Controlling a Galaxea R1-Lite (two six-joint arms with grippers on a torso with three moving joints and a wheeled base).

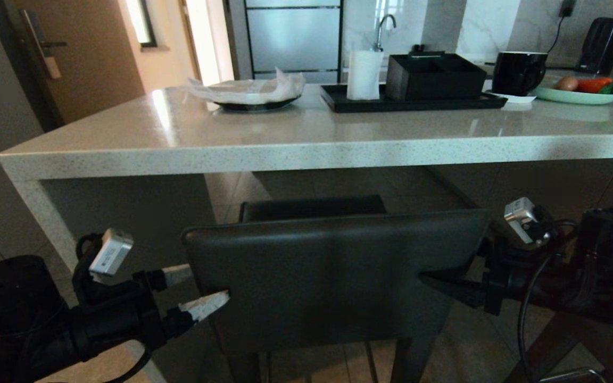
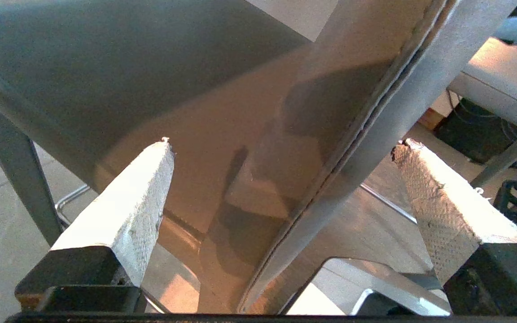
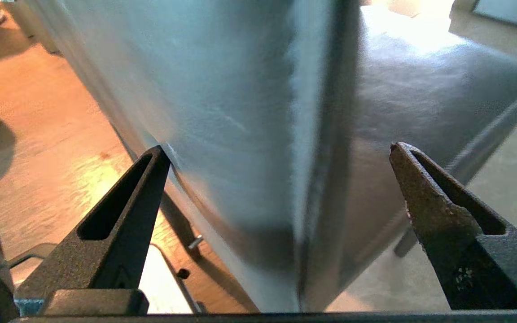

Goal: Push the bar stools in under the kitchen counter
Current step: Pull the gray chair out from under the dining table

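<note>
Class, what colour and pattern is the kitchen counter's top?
Pale grey-beige stone with fine dark speckles, on the kitchen counter; the head view shows it best.

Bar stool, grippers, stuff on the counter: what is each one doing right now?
Bar stool: upright, backrest between both grippers, not yet under the kitchen counter.
Left gripper: open, astride the backrest's edge.
Right gripper: open, astride the opposite edge.
Black mug: upright.
Paper roll: standing.

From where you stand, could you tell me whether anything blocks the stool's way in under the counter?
Nothing visible does. The floor between the near stool and the kitchen counter looks open; a second stool already sits further under, straight ahead.
</note>
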